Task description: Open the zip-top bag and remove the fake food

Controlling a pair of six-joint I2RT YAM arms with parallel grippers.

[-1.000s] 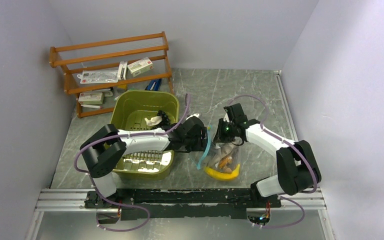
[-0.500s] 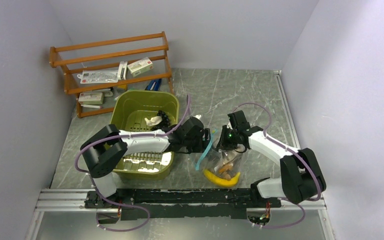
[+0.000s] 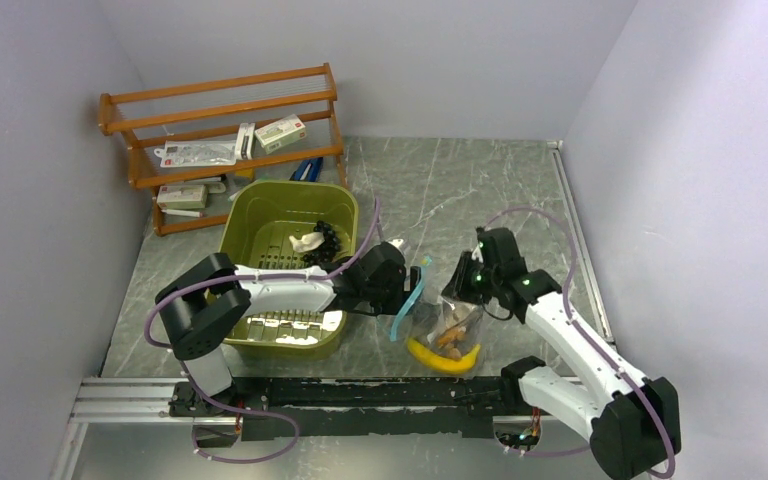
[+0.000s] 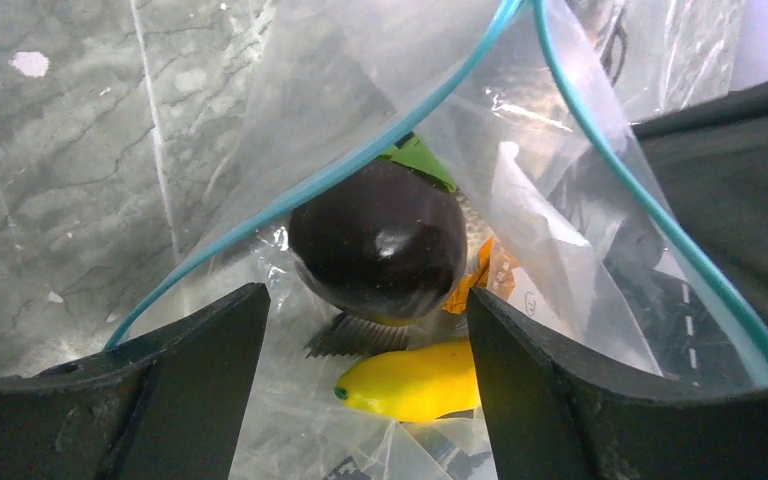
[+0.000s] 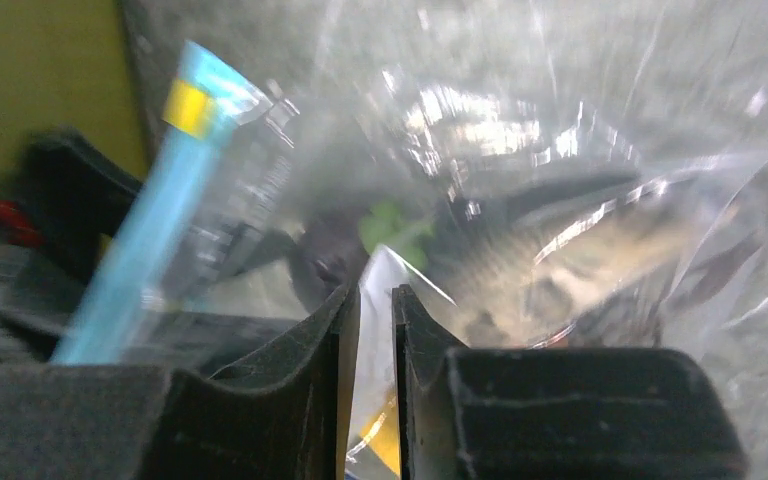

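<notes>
The zip-top bag is lying on the grey marbled table, near the front middle and between the 2 grippers. Its teal zip strip is facing the left arm. In the left wrist view the mouth is gaping, with the strip arching wide over the contents. The fake food is sitting inside: a dark purple round piece with a green leaf, a yellow banana below it, orange bits beside it, and a grey ribbed fin peeking out underneath.

The left gripper is hanging right at the bag's mouth, its 2 fingers spread wide and gripping nothing. The right gripper is above the bag's clear plastic on the far side, its fingers slightly apart and holding nothing.

Just left of the bag, an olive-green tub is standing on the table. A wooden rack carrying boxes and packets is standing in the far left corner.
</notes>
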